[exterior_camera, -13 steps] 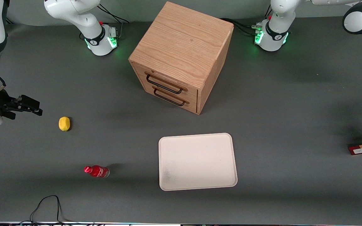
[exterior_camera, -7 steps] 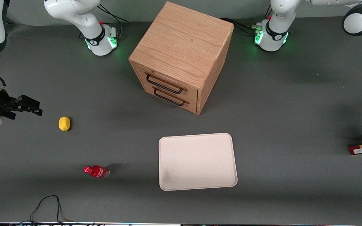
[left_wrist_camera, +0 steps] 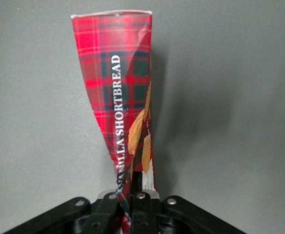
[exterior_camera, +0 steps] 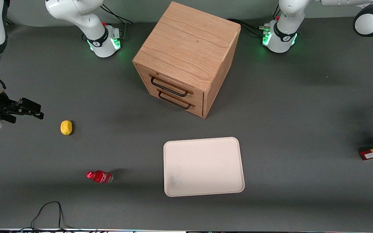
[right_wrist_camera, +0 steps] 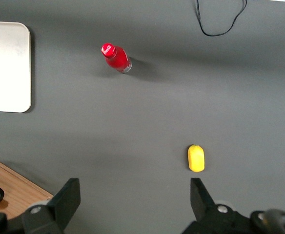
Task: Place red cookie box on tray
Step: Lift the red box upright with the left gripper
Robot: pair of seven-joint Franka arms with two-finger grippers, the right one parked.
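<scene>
— Starting nearest the front camera, what have you got?

— I see the tray (exterior_camera: pixel 203 166) lying bare on the table (exterior_camera: pixel 303 106), with the small red bottle (exterior_camera: pixel 99 176) toward the parked arm's end and a lemon (exterior_camera: pixel 66 127) farther from the camera than the bottle.

— And the red cookie box (left_wrist_camera: pixel 120 107)?

— Lifted, toward the working arm's end, well apart from the tray. My gripper (left_wrist_camera: pixel 132 204) pinches its crumpled end. Farthest from the camera stands the wooden drawer cabinet (exterior_camera: pixel 186 58).
</scene>
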